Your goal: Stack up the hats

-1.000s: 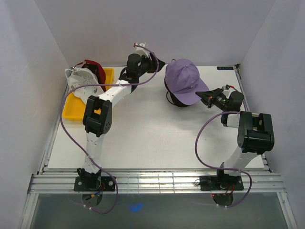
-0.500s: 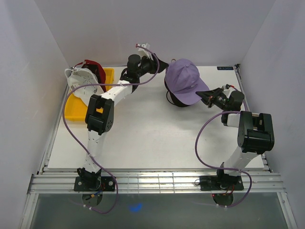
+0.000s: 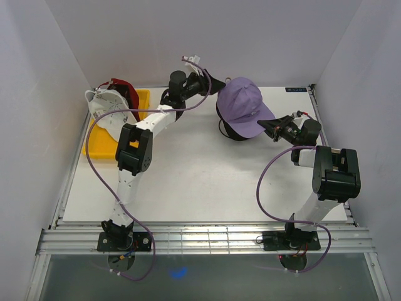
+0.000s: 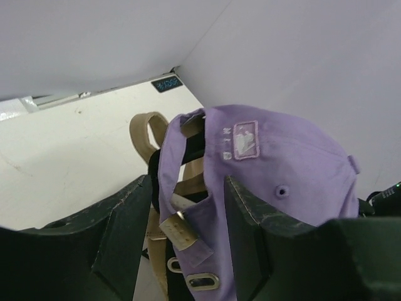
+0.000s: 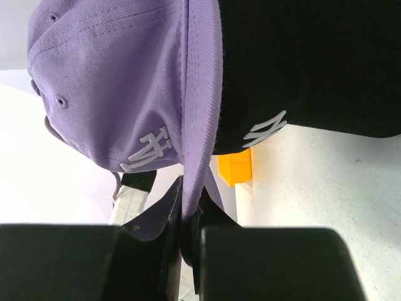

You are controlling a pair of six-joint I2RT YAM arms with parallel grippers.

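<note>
The lavender cap (image 3: 242, 103) sits over the black cap (image 3: 227, 130) at the back middle of the table. My right gripper (image 3: 269, 129) is shut on the lavender brim, which shows pinched between its fingers in the right wrist view (image 5: 192, 210), with the lavender cap (image 5: 106, 81) and the black cap (image 5: 301, 63) above. My left gripper (image 3: 216, 84) is open at the back of the lavender cap; in the left wrist view the gripper (image 4: 188, 210) has the lavender cap's (image 4: 282, 157) strap and buckle between its fingers. The white cap (image 3: 105, 108) and dark red cap (image 3: 127, 92) lie at the far left.
A yellow plastic tray (image 3: 101, 147) stands at the back left under the white and red caps; its corner shows in the right wrist view (image 5: 235, 168). White walls close in the table on the left, back and right.
My left gripper has moved a little right, closer to the back of the lavender cap. The right gripper and both central caps have stayed put.
</note>
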